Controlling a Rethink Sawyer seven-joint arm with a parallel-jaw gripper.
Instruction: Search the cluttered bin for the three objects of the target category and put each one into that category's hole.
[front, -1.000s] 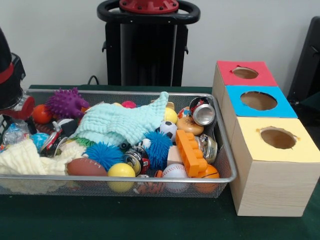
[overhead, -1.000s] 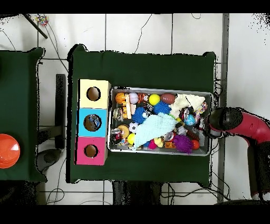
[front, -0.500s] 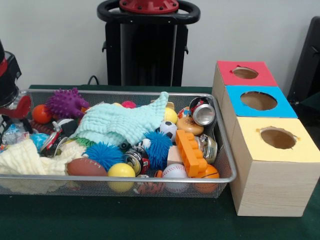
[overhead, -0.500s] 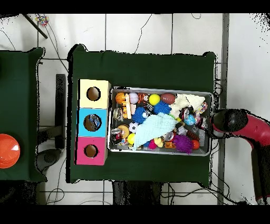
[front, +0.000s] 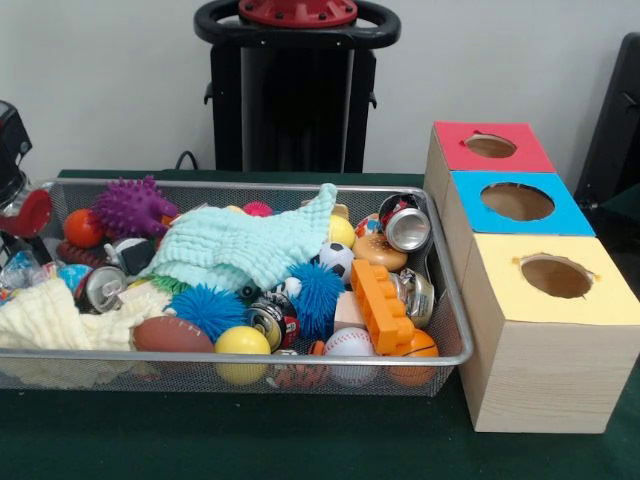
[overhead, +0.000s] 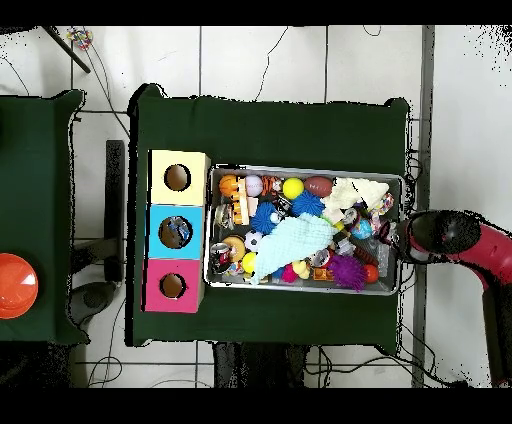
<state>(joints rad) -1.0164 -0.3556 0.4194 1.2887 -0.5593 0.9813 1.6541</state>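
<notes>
A wire mesh bin (front: 250, 357) holds a heap of toys, cloths and cans. Silver cans lie at the bin's right end (front: 406, 226), at its left end (front: 100, 286) and near the middle front (front: 268, 320). Three boxes stand beside the bin, each with a round hole in its top: red (front: 490, 147), blue (front: 517, 201) and yellow (front: 555, 275). My gripper (front: 20, 205) shows only partly at the left edge of the front view, over the bin's left end. From overhead it sits at the bin's right rim (overhead: 398, 238). Nothing shows in its grasp.
The bin also holds a light green cloth (front: 250, 245), a cream cloth (front: 50, 320), a purple spiky ball (front: 133, 205), blue spiky balls (front: 208, 308), an orange block (front: 381, 303) and several small sports balls. A green cloth (overhead: 270, 130) covers the table.
The arm has barely moved and is still over the bin's end, toward the left edge of the front view. The can at that end has shifted and now shows its top.
</notes>
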